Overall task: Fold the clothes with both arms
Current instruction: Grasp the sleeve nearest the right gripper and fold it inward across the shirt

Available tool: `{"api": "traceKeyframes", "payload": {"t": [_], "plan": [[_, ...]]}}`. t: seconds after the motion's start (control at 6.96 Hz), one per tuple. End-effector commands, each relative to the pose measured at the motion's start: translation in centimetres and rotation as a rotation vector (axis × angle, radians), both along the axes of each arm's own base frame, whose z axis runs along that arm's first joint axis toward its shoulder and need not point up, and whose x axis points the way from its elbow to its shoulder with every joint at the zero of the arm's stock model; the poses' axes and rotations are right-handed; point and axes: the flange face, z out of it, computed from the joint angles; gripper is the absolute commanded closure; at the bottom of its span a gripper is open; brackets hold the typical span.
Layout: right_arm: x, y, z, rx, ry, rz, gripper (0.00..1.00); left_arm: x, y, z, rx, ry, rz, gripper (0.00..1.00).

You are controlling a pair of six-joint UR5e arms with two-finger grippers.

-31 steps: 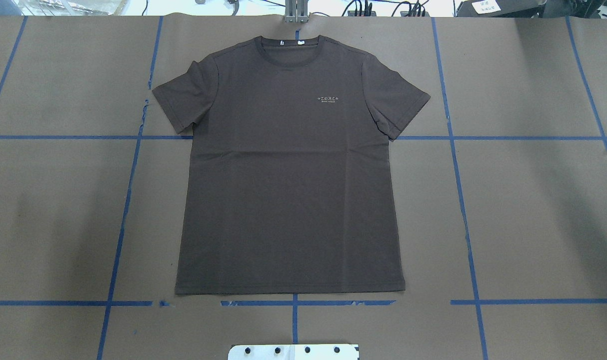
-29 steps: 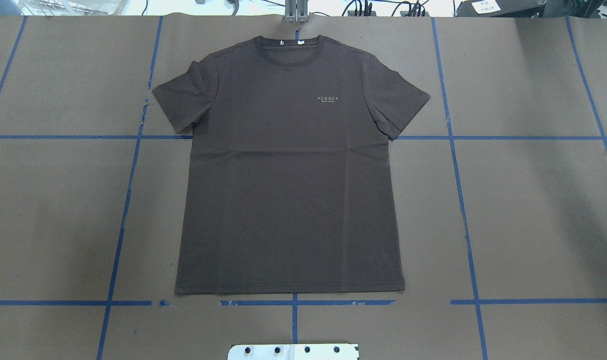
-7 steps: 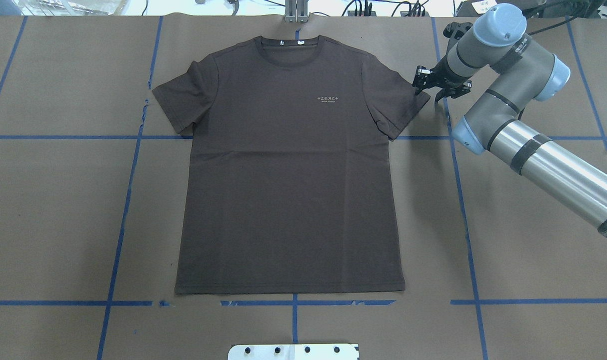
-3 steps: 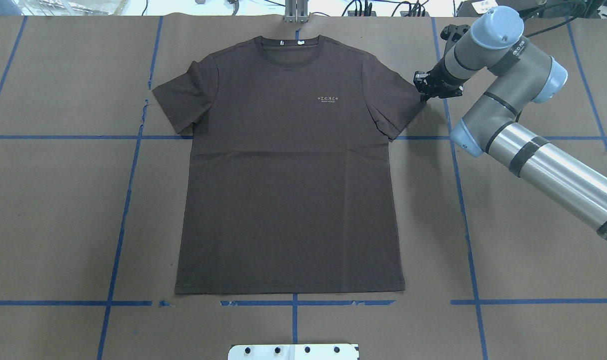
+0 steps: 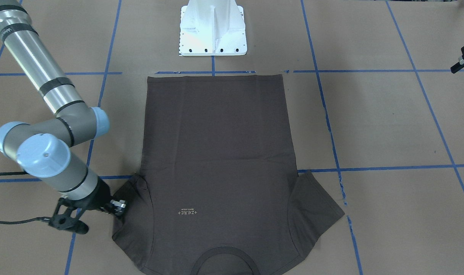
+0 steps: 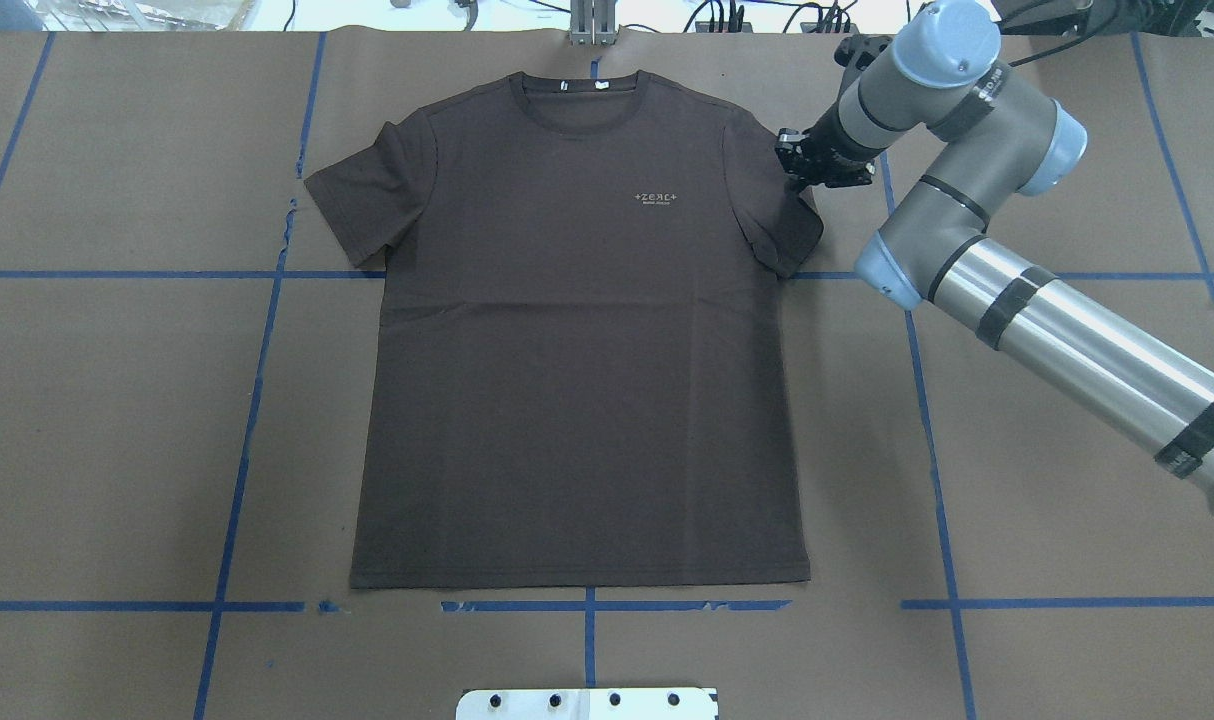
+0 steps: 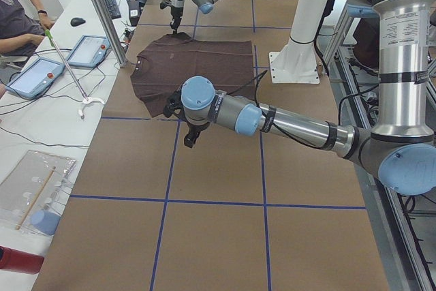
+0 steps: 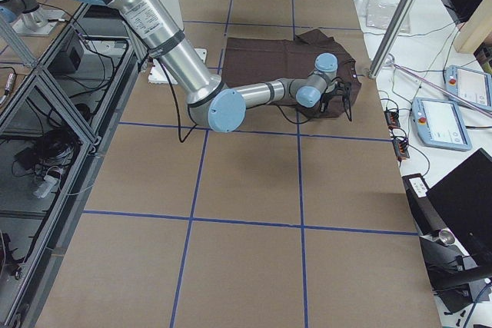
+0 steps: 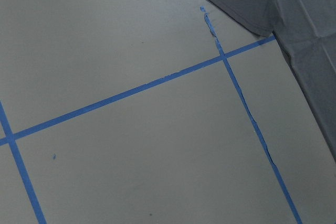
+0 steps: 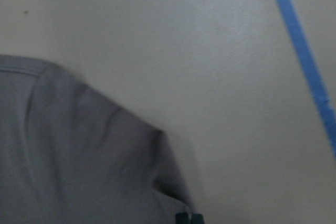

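**A:** Overhead exterior view: where is the T-shirt (image 6: pixel 577 400) being shown?

**B:** It is being shown lying flat, chest side up, on the brown surface (image 6: pixel 1067 480), inside the grid of blue tape (image 6: pixel 117 274). The collar (image 6: pixel 579 100) is being turned toward the far edge, and the hem toward the white pedestal base (image 5: pixel 213 30).

**A:** And what is being done with the right arm (image 6: pixel 1047 330)?

**B:** The sleeve (image 6: pixel 779 215) on the robot's right is being gripped. The jaws of that arm are being held closed on the sleeve's outer hem, and the fabric there is being bunched inward toward the body of the shirt. In the right wrist-mounted view, cloth is being seen rising in a peak up to the jaw tips at the bottom edge.

**A:** Is the other sleeve (image 6: pixel 367 205) being touched?

**B:** No, it is being left spread flat on the surface.

**A:** How is the left arm (image 7: pixel 293 124) being held?

**B:** Its jaws are being held above bare surface, well apart from the shirt. Only a sliver of them is being caught at the edge of the front-facing view, so it cannot be told whether they are open or closed.
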Motion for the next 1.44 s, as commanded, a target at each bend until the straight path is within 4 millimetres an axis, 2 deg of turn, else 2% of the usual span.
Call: {"api": "traceKeyframes", "payload": {"t": [0.0, 0.14, 0.29, 0.43, 0.58, 0.86, 1.01, 1.15, 1.29], "plan": [[-8.5, 1.6, -7.7, 0.023, 0.002, 0.086, 1.0, 0.1, 0.0, -0.1, 0.002, 0.005, 0.003, 0.0], [-10.1, 1.7, -9.2, 0.036, 0.005, 0.087, 1.0, 0.1, 0.0, -0.1, 0.002, 0.005, 0.003, 0.0], [-11.3, 2.0, -9.9, 0.049, 0.014, 0.092, 0.59, 0.1, 0.0, -0.2, 0.001, 0.009, 0.005, 0.0], [-11.5, 2.0, -10.3, 0.054, 0.015, 0.098, 0.01, 0.2, 0.0, -0.4, 0.002, 0.021, 0.009, 0.0], [-11.5, 1.9, -11.2, 0.06, 0.005, 0.099, 0.0, 0.4, -0.2, -0.8, -0.053, 0.039, -0.016, 0.0], [-9.8, 2.7, -13.5, 0.084, -0.054, 0.091, 0.0, 2.1, -2.7, -2.4, -0.097, 0.073, -0.069, 0.0], [-7.2, 4.5, -11.7, 0.075, -0.086, 0.064, 0.0, 6.5, -4.9, -4.6, -0.137, 0.091, -0.065, 0.0], [-2.9, 5.5, -9.2, 0.058, -0.115, 0.046, 0.0, 9.9, -7.8, -6.1, -0.187, 0.062, -0.118, 0.0], [1.7, 5.8, -7.1, 0.024, -0.152, 0.012, 0.0, 14.2, -10.8, -6.8, -0.247, 0.047, -0.114, 0.0]]}}
